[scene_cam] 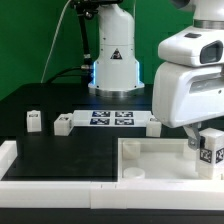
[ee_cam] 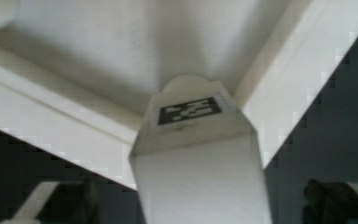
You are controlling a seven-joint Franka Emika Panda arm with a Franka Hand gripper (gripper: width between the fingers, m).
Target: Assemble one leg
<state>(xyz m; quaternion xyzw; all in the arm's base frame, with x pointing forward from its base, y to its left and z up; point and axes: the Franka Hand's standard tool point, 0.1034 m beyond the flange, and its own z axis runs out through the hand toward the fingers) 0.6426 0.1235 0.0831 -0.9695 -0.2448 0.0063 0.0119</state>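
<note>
My gripper (scene_cam: 205, 138) is open around a white leg (scene_cam: 211, 149) with a black-and-white tag. The leg stands upright on the large white panel (scene_cam: 160, 158), near the panel's corner at the exterior view's right. In the wrist view the leg (ee_cam: 194, 150) runs up between my two dark fingers (ee_cam: 59, 201), tag facing the camera. Its far end is at the panel's corner (ee_cam: 158, 40). Three more legs stand on the black table: two at the exterior view's left (scene_cam: 33, 120) (scene_cam: 63, 124) and one beside the marker board (scene_cam: 152, 125).
The marker board (scene_cam: 112, 119) lies at the middle of the table. A white raised border (scene_cam: 50, 183) runs along the near edge and around the panel. The arm's base (scene_cam: 113, 60) stands at the back, with cables to the left.
</note>
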